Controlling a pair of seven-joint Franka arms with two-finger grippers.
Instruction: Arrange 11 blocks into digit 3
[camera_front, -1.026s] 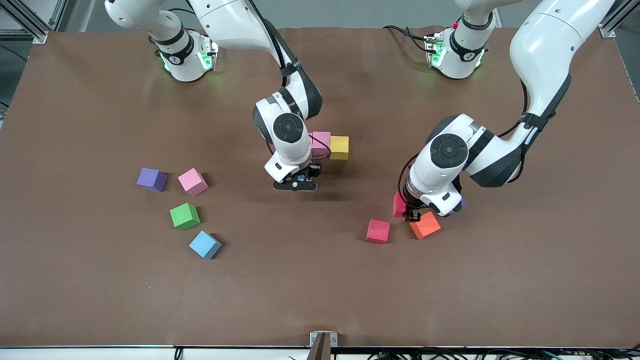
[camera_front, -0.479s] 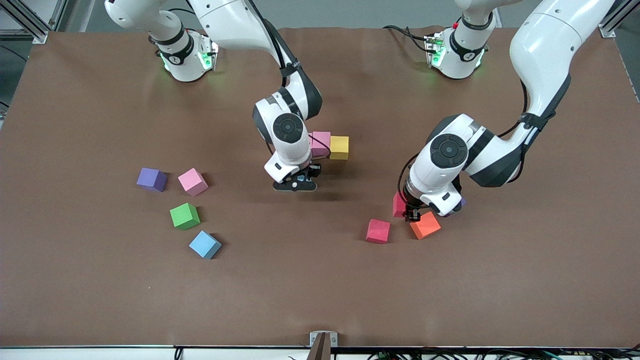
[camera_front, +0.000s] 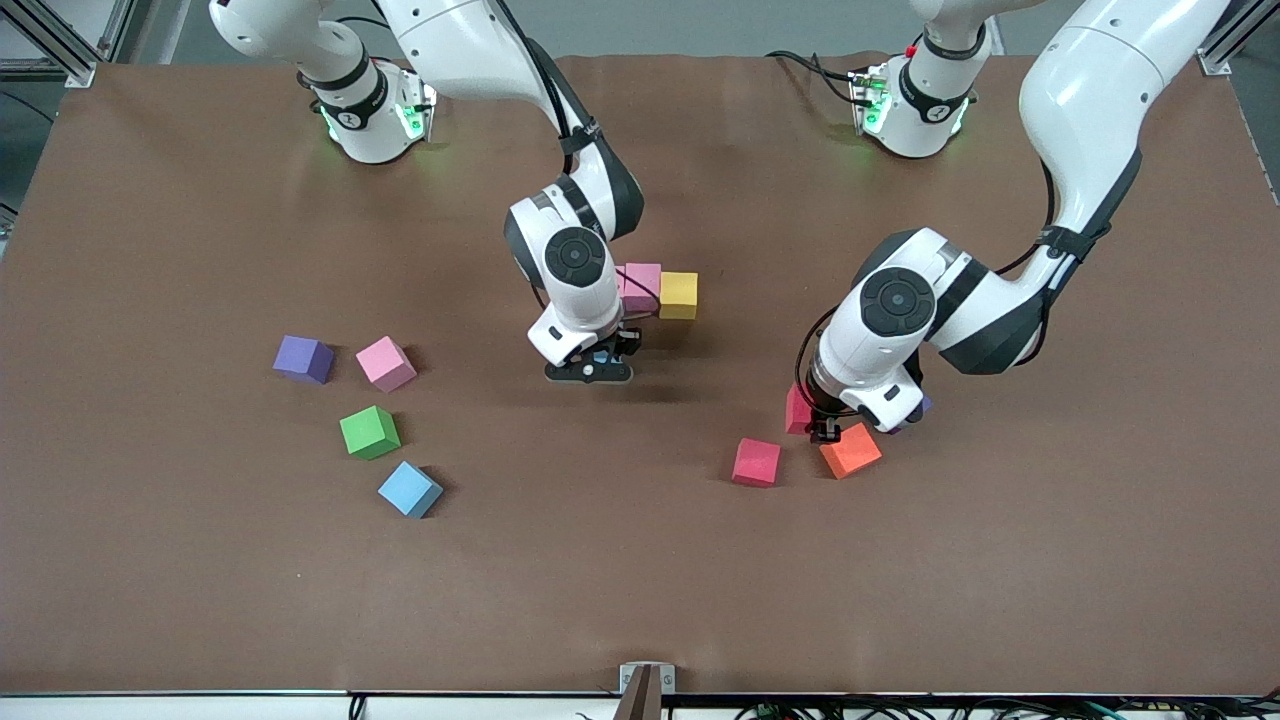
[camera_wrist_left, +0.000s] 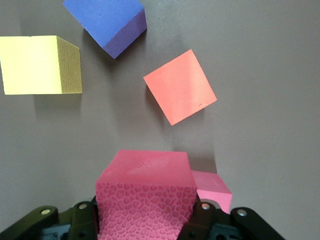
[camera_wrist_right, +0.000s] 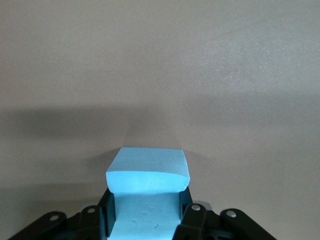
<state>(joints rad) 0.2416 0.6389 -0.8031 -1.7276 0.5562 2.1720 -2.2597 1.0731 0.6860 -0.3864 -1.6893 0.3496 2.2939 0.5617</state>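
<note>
My right gripper (camera_front: 590, 368) (camera_wrist_right: 145, 215) is shut on a light blue block (camera_wrist_right: 148, 175) (camera_front: 601, 356), low over the table beside a touching pink block (camera_front: 640, 287) and yellow block (camera_front: 678, 295). My left gripper (camera_front: 825, 428) (camera_wrist_left: 145, 220) is shut on a red block (camera_wrist_left: 145, 197) (camera_front: 797, 410). An orange block (camera_front: 851, 450) (camera_wrist_left: 180, 93) lies close beside it. A second red block (camera_front: 756, 462) lies toward the front camera. No digit 3 is in view.
Toward the right arm's end lie a purple block (camera_front: 303, 358), a pink block (camera_front: 385, 363), a green block (camera_front: 369, 432) and a light blue block (camera_front: 409, 489). The left wrist view shows a blue-purple block (camera_wrist_left: 107, 22) and a yellow block (camera_wrist_left: 40, 65).
</note>
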